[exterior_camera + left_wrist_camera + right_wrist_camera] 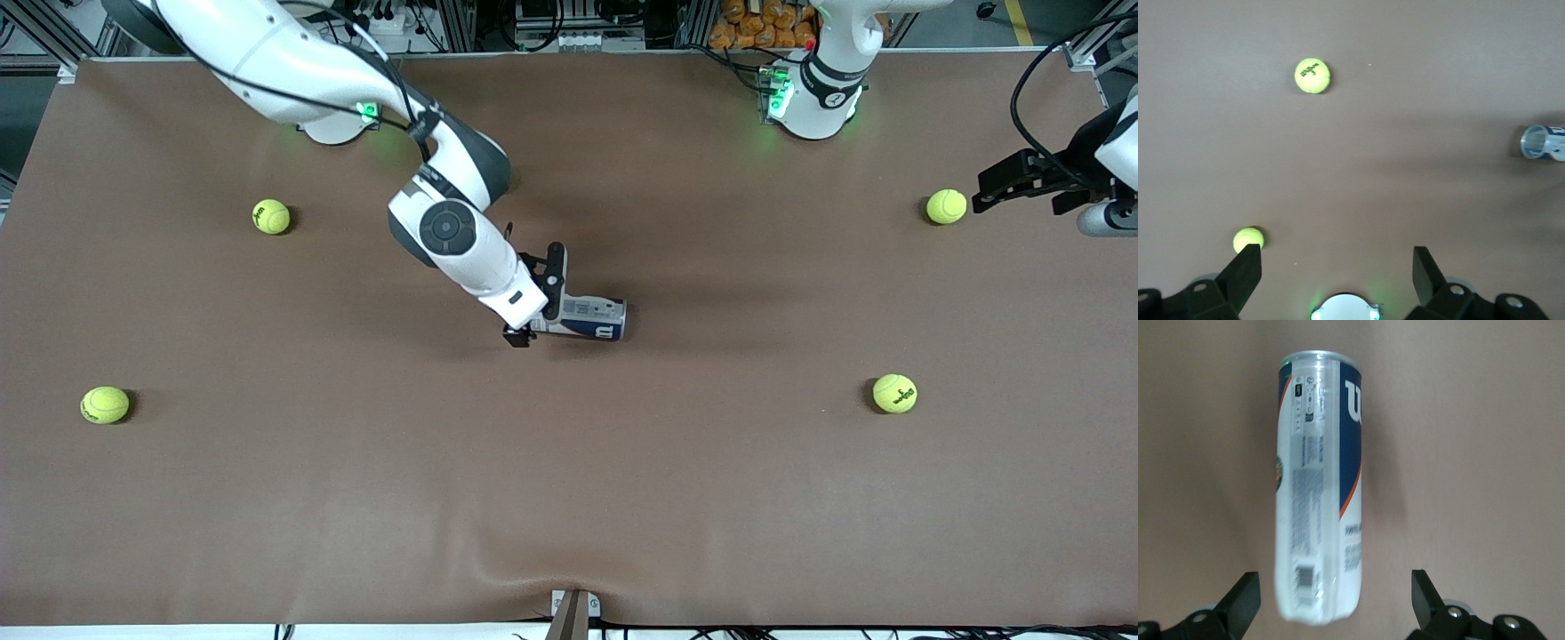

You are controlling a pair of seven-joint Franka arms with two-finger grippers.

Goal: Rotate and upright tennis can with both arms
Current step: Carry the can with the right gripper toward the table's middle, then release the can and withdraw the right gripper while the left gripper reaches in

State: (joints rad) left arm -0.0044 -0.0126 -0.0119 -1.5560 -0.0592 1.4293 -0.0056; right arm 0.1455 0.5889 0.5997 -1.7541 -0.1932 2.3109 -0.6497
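Observation:
The tennis can [587,318] lies on its side in the middle of the brown table, silvery rim toward the left arm's end. My right gripper [536,298] is open at the can's other end, one finger on each side, not touching. In the right wrist view the can [1318,487] stretches away from the gripper [1335,597], its closed end between the spread fingers. My left gripper [1000,185] is open and empty, hovering beside a tennis ball [946,206] at the left arm's end of the table. In the left wrist view the left gripper [1336,267] is empty and the can's open rim [1543,142] shows far off.
Three more tennis balls lie on the table: one [894,393] nearer the front camera at the left arm's end, two [270,216] [105,404] at the right arm's end. The left wrist view shows two balls [1312,75] [1248,239] and the green-lit base [1345,308].

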